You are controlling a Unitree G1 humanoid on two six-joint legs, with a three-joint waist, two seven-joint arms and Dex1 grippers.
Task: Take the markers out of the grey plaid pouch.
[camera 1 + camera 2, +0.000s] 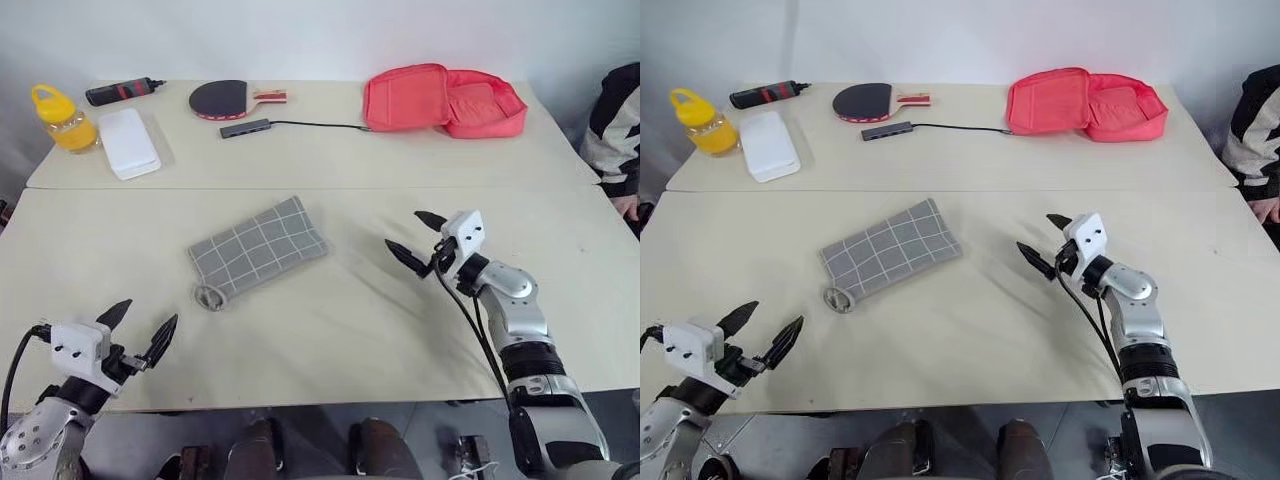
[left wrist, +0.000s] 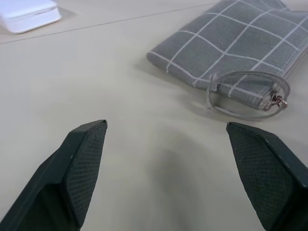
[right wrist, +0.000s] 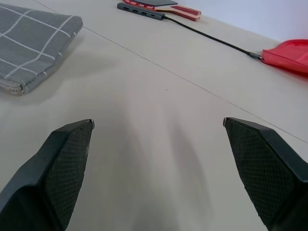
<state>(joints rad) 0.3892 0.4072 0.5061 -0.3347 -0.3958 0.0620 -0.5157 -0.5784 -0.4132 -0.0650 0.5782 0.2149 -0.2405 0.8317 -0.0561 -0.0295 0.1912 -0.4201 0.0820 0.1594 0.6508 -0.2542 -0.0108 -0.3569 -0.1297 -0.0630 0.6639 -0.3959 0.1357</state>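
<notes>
Pouch position is what the next move turns on. The grey plaid pouch [image 1: 260,249] lies flat on the near table [image 1: 330,350], a little left of the middle, with its long axis running on a slant from near-left to far-right. The end with the small ring loop [image 1: 209,297] points toward the near-left; the other end points far-right.

No markers are visible, so I judge they are inside the pouch and nothing has been taken out yet.

The left gripper [image 1: 140,331] hovers at the near-left edge of the table with its two black fingers spread and nothing between them. The loop end of the pouch lies ahead of it and slightly to its right, near but apart, as the left wrist view shows.

The right gripper [image 1: 416,237] hovers over the table to the right of the pouch, also spread wide and empty, aimed leftward at the pouch's far-right end. A stretch of bare table separates the two.

Neither gripper touches the pouch. Each stands off one end of the long axis, so one could probably pin an end while the other works at the opening; which end opens I cannot tell.
</notes>
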